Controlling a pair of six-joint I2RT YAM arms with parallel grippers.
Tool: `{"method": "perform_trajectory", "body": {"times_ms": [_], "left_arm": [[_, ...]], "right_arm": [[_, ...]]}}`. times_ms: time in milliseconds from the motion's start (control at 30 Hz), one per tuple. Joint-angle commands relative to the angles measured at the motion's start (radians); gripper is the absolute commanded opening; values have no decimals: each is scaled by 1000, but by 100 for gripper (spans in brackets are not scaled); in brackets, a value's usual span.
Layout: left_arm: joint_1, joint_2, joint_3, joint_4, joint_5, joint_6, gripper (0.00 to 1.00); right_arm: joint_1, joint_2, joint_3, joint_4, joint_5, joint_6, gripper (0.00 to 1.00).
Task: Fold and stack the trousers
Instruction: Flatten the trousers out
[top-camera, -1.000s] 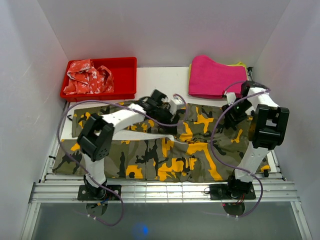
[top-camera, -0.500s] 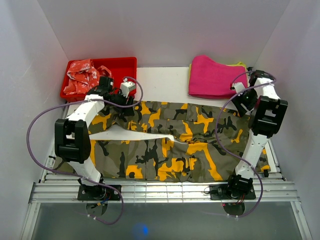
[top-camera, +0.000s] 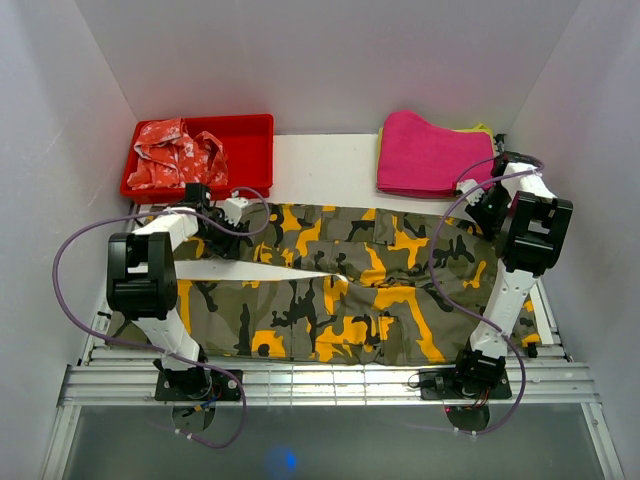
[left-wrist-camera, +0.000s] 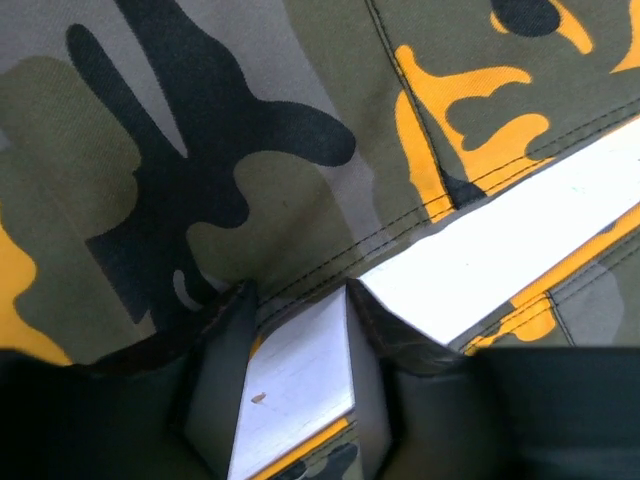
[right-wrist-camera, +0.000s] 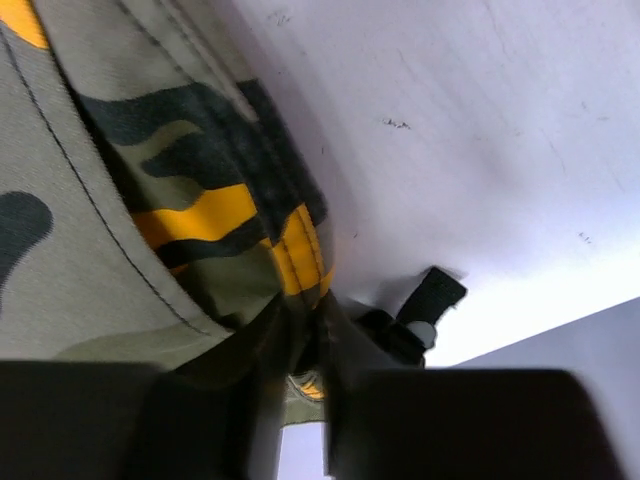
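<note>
The camouflage trousers (top-camera: 350, 280) lie spread flat across the table, waist to the right and legs to the left. My left gripper (top-camera: 222, 225) is down at the far leg near its left end. In the left wrist view it (left-wrist-camera: 295, 300) is open, its fingers (left-wrist-camera: 225, 380) straddling the stitched edge of the trousers (left-wrist-camera: 200, 150), with white table showing between them. My right gripper (top-camera: 487, 205) is at the far right waist corner. In the right wrist view it (right-wrist-camera: 300, 310) is shut on the orange-and-olive edge of the trousers (right-wrist-camera: 100, 250).
A red bin (top-camera: 255, 140) holding a red-and-white garment (top-camera: 175, 155) stands at the back left. A folded pink cloth (top-camera: 430, 150) lies at the back right. White walls close in on both sides. A small black clip (right-wrist-camera: 435, 295) sits by the right fingers.
The left arm swung from the middle of the trousers out to the far leg's left end. The right gripper closed on the waist corner.
</note>
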Motion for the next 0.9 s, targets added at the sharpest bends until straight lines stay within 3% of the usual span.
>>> {"method": "perform_trajectory", "body": {"times_ms": [0, 67, 200, 433, 533, 567, 667, 767, 800, 867], "left_arm": [[-3, 49, -78, -13, -59, 55, 47], [-3, 30, -123, -42, -21, 62, 44], [-3, -65, -173, -160, 109, 96, 38], [-3, -251, -189, -380, 249, 128, 39], [-3, -315, -122, -391, 284, 86, 46], [-3, -329, -99, -380, 272, 66, 52], [36, -346, 24, -336, 186, 39, 57], [119, -262, 183, -374, 160, 175, 65], [195, -219, 232, -406, 181, 224, 70], [262, -57, 418, -522, 227, 332, 72]], "right_arm": [[-6, 10, 2, 25, 37, -72, 17], [-8, 11, 15, 48, 68, -63, 8], [-17, -3, 36, 68, 86, -81, 8], [-20, -42, 18, 118, 92, -118, 8], [-14, -47, 26, 121, 88, -120, 8], [-12, -53, 26, 122, 86, -123, 8], [-8, -75, 15, 133, 77, -141, 8], [-3, -98, 6, 133, 69, -161, 8], [-1, -104, 0, 133, 69, -166, 8], [2, -119, -7, 134, 60, -175, 8]]}}
